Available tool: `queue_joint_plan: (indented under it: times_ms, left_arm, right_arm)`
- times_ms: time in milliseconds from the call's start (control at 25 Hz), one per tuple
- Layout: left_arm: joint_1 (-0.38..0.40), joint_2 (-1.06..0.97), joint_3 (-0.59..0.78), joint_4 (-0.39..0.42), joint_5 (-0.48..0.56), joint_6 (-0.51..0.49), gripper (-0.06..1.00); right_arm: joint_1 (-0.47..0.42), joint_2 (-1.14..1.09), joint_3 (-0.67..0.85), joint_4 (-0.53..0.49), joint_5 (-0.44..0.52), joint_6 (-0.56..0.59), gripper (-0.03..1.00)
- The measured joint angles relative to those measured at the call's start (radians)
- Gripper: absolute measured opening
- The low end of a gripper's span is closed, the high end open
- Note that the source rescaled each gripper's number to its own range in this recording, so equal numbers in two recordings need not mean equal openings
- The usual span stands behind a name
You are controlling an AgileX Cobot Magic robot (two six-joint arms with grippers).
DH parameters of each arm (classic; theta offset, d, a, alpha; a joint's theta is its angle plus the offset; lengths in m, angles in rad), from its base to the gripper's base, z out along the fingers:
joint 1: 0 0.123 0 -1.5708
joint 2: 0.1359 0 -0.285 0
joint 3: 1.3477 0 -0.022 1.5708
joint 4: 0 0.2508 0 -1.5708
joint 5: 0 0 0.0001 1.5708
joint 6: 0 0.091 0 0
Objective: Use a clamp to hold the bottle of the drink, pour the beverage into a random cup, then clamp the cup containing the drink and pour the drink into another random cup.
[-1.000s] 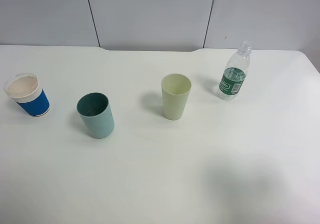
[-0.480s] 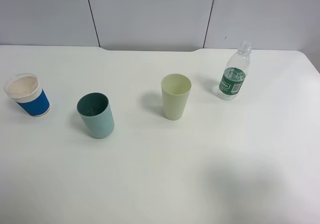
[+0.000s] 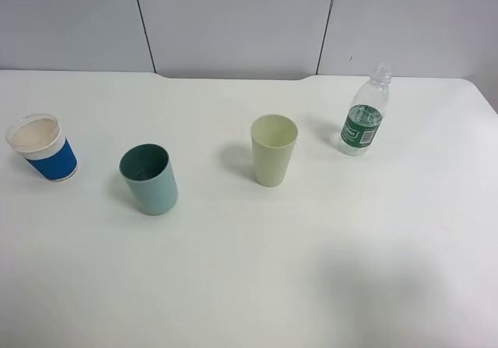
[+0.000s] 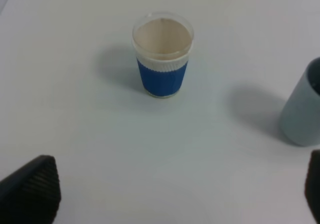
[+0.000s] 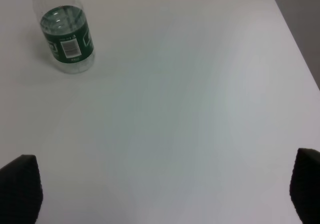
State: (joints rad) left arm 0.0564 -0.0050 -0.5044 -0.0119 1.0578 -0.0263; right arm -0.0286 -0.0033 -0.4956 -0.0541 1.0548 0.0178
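On the white table four things stood well apart in a loose row: the blue-banded paper cup far left, the teal tumbler next to it, a pale green tumbler in the middle, and the bottle upright at the far right. The left gripper hung over bare table short of the paper cup, jaws spread wide, empty. The right gripper was likewise wide open, holding nothing, the bottle ahead of it.

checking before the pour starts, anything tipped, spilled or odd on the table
Nothing stands out. The bottle, blue-banded paper cup, teal tumbler and pale green tumbler all stand upright and apart on a dry table.
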Motion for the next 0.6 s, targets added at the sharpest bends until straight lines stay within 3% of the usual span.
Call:
queue_joint_plan:
  times_ms: [600]
  left_arm:
    - [0.000, 0.000, 0.000, -0.001, -0.001, 0.000, 0.99]
  right_arm:
    - [0.000, 0.000, 0.000, 0.000, 0.000, 0.000, 1.00]
